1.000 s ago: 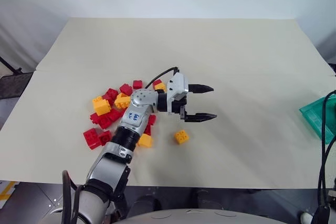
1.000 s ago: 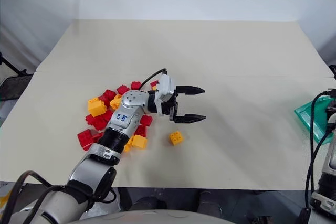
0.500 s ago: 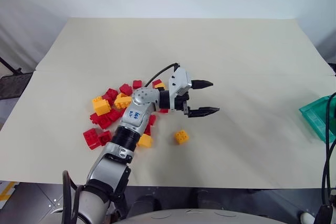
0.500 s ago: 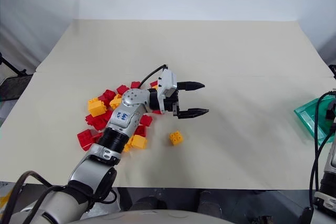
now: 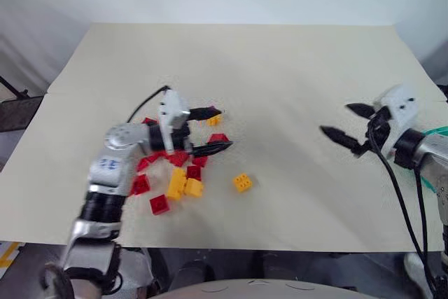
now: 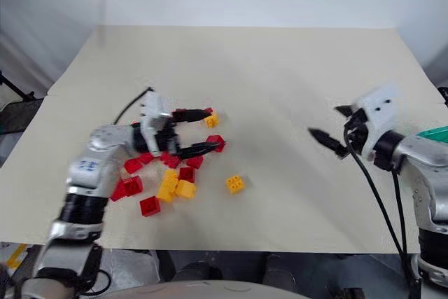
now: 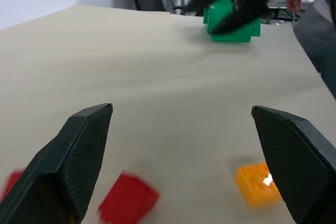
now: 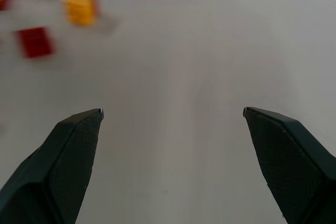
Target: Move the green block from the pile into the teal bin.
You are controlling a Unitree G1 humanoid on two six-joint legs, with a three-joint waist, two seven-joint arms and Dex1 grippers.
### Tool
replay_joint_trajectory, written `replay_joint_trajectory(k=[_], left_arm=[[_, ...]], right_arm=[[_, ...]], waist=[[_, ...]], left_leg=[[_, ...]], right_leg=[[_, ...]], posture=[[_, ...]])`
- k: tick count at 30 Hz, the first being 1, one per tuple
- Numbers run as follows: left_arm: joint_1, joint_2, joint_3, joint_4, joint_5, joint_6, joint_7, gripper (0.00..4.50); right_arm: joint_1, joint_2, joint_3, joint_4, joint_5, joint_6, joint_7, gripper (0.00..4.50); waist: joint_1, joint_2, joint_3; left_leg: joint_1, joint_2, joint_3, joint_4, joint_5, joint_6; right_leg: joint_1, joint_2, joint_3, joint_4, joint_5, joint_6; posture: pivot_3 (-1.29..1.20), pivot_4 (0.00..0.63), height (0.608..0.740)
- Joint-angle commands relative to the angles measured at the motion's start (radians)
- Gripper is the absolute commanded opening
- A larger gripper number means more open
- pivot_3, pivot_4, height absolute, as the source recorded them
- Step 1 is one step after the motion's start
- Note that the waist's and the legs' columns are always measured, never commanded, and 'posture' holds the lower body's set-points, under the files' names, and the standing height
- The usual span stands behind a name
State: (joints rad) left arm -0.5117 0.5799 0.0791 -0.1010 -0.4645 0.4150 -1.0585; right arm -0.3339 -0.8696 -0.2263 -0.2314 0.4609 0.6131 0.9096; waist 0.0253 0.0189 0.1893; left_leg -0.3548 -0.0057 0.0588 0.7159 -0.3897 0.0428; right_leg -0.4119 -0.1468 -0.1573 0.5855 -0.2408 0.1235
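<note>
From the head camera, the left gripper [image 5: 224, 128] hung over the inner edge of the pile [image 5: 171, 166], its two fingers spread wide with nothing between them, pointing across the table [image 5: 280, 68] toward the robot's right. The right gripper [image 5: 336, 118] hovered well apart on the far side, likewise spread and empty, aimed back toward the pile. The teal bin [image 6: 439, 133] sat at the robot's right edge, just behind that gripper's wrist. Every brick I could make out in the pile read red or yellow; where the green block lay I could not tell. A lone yellow brick [image 5: 243, 182] lay just clear of the pile, toward the bin.

In the left wrist view the fingers framed bare table, with a red brick [image 7: 128, 200] and a yellow brick [image 7: 254, 184] low between them; straight ahead the bin stood partly behind the right gripper.

In the right wrist view the open fingers looked over bare table at blurred pile bricks beyond.

Judgement: the left arm was nearer the pile, the right nearer the bin, and only open table lay between them
</note>
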Motion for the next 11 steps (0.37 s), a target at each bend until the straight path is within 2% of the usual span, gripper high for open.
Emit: replay_joint_trajectory(k=[1, 5, 11], left_arm=[[0.132, 0.13, 0.143, -0.1, -0.043, 0.039, -0.028, 4.5], [0.36, 0.255, 0.303, -0.142, -0.064, 0.058, -0.065, 4.5], [0.501, 0.263, 0.441, -0.133, -0.051, 0.004, -0.016, 4.5]], right_arm=[[0.003, -0.062, 0.038, 0.078, -0.049, -0.151, 0.138, 4.48], [-0.014, -0.097, 0.064, 0.22, -0.081, -0.257, 0.231, 4.48], [-0.046, -0.071, 0.094, 0.297, -0.103, -0.315, 0.262, 4.48]], waist=[[-0.003, 0.0, 0.0], [-0.015, -0.001, 0.001], [-0.002, -0.001, 0.001]], left_leg=[[0.0, 0.0, 0.0, -0.001, 0.0, 0.0], [0.001, 0.001, 0.001, -0.002, -0.001, -0.001], [0.001, 0.001, 0.0, 0.0, -0.001, -0.001]], right_leg=[[0.001, 0.0, 0.0, 0.0, 0.0, 0.0], [0.0, 0.001, -0.001, -0.001, 0.0, 0.0], [0.001, 0.0, 0.0, 0.0, 0.0, 0.0]], posture=[[0.0, 0.15, 0.74], [0.0, 0.15, 0.74], [0.0, 0.15, 0.74]])
